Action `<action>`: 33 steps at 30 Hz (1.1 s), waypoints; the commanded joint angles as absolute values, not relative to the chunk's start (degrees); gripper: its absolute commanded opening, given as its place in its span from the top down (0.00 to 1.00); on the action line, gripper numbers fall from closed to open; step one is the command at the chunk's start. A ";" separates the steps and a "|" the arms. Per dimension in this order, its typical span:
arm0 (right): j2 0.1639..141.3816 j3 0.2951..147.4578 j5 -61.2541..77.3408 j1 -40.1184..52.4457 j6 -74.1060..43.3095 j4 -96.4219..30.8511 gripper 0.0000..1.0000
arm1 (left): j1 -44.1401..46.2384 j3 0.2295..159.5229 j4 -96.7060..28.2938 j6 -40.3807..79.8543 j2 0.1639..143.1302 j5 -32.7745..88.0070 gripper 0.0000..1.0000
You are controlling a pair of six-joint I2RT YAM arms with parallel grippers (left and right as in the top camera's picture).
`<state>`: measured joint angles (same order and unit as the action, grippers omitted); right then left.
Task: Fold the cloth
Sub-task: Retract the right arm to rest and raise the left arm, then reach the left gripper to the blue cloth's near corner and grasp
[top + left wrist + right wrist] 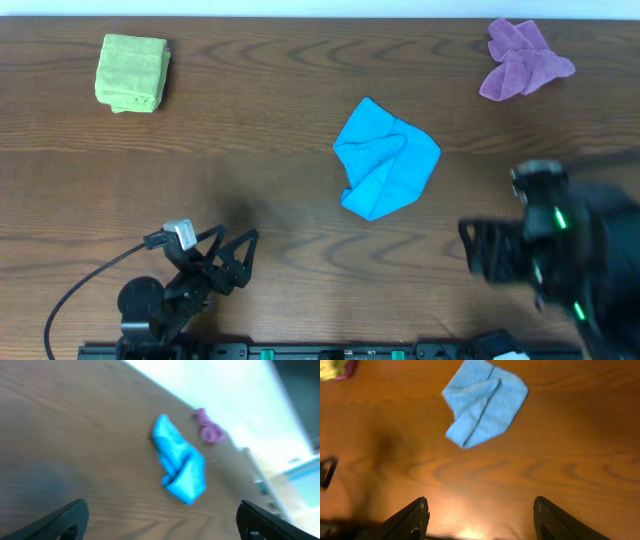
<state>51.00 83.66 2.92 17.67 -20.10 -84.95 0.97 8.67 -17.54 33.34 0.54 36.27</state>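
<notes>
While the left gripper (pixel 235 236) stands spread wide and empty at the near left, I read the cloth (pixel 385 160) lying loosely folded near the middle of the table (pixel 250 130), clear of both grippers. Further right, the right gripper (pixel 479 522) hangs with jaws apart, holding nothing.

Even bright light; right arm (pixel 575 250) motion-blurred; cloth (pixel 180 465) soft; warm glare on table (pixel 470 505).

Bare counter (pixel 260 120) all round the cloth (pixel 386 160), open from every side. The green cloth (pixel 132 72) and purple cloth (pixel 524 58) sit at the far corners, well apart from it.
</notes>
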 commanded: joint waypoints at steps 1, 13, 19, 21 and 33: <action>46.46 82.02 6.59 18.57 -19.44 -87.39 0.33 | 1.32 8.47 -11.86 37.69 0.23 46.35 0.05; 38.52 80.82 11.18 18.57 -19.49 -88.62 0.32 | 12.62 8.51 6.70 39.05 6.81 41.43 0.04; 38.52 80.82 11.00 18.57 -19.51 -88.23 0.32 | 22.46 8.78 11.38 32.99 20.64 29.61 0.04; 38.52 80.82 10.94 18.57 -19.49 -87.83 0.32 | 25.21 10.26 13.72 30.96 27.33 27.62 0.04; 38.52 80.82 10.07 18.57 -19.46 -86.83 0.34 | 33.82 35.51 10.61 14.24 68.62 20.12 0.04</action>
